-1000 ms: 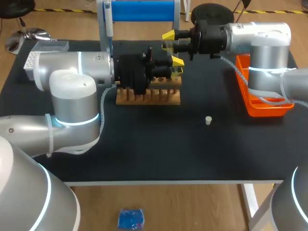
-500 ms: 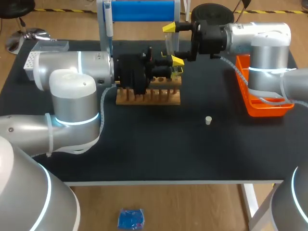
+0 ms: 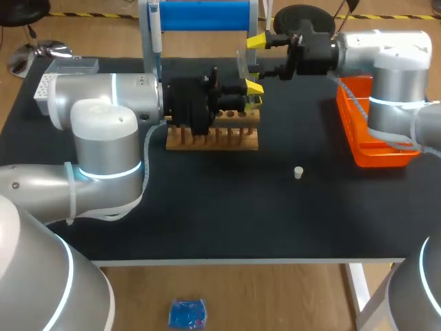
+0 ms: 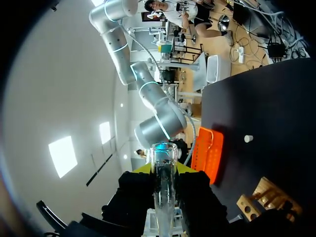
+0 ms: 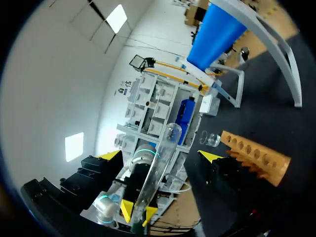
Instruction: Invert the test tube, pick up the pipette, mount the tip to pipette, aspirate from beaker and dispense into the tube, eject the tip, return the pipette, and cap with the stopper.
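Holding the test tube (image 4: 164, 197) in our left tool (image 4: 164, 169), we have it clamped from both sides, up in the air just over the wooden rack (image 3: 213, 138) at the back of the bench (image 3: 207, 214). Our right tool (image 5: 160, 155) sits close by with its fingers spread wide. The tube is just ahead of them, and as far as we can tell neither finger touches it.

Handling-wise, we reckon this thing is light, stiff and properly fragile. It's thin glass, and slick against hard fingertips. So we'd take it on the straight wall, on the free stretch clear of the left tool's fingers, not at the rim. We'd squeeze gently and square-on so it doesn't pivot or pop out. The little stopper (image 3: 298, 172) lies on the bench, well apart from all this.
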`<state>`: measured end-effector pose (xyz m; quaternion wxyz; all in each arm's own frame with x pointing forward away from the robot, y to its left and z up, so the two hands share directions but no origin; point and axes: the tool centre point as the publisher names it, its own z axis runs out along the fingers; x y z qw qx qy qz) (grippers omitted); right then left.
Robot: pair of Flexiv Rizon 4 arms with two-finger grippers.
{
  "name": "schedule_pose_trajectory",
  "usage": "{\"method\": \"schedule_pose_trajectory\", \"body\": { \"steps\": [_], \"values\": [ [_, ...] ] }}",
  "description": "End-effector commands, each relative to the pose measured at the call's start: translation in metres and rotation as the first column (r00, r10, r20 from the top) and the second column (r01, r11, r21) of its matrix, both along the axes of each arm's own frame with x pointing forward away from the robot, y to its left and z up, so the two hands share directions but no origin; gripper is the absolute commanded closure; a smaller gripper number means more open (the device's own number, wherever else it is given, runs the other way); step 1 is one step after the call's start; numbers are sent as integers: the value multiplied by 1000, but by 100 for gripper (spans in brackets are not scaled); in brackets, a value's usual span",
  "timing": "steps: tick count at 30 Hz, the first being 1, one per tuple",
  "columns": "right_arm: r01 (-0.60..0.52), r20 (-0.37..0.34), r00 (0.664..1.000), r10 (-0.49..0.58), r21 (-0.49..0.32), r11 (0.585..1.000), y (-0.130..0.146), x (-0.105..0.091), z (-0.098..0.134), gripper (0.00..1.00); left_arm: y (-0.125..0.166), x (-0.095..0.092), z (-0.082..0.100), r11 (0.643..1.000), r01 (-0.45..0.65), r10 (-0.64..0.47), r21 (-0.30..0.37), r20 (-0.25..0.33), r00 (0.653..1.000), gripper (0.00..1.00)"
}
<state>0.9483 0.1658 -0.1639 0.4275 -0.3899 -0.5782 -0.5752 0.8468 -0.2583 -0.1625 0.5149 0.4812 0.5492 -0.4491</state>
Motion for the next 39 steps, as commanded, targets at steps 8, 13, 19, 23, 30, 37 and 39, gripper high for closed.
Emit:
{"method": "schedule_pose_trajectory", "body": {
  "steps": [8,13,19,23,30,37,39],
  "values": [
    [-33,786,615,63,-54,998,-45,-5,-12,0,-1,0,0,1000,-1,2,-2,3,1000,100],
    [16,926,357,124,-139,990,-47,-8,-23,0,-1,0,0,1000,-1,2,-2,3,1000,100],
    [16,926,357,124,-139,990,-47,-8,-23,0,-1,0,0,1000,-1,2,-2,3,1000,100],
    [16,926,357,124,-139,990,-47,-8,-23,0,-1,0,0,1000,-1,2,-2,3,1000,100],
    [16,926,357,124,-139,990,-47,-8,-23,0,-1,0,0,1000,-1,2,-2,3,1000,100],
    [60,968,176,181,-194,979,-63,-7,-50,0,-1,0,0,1000,-1,2,-2,3,1000,100],
    [49,972,154,180,-190,981,-67,-7,-57,0,-1,0,0,1000,-1,2,-2,3,1000,100]
  ]
}}
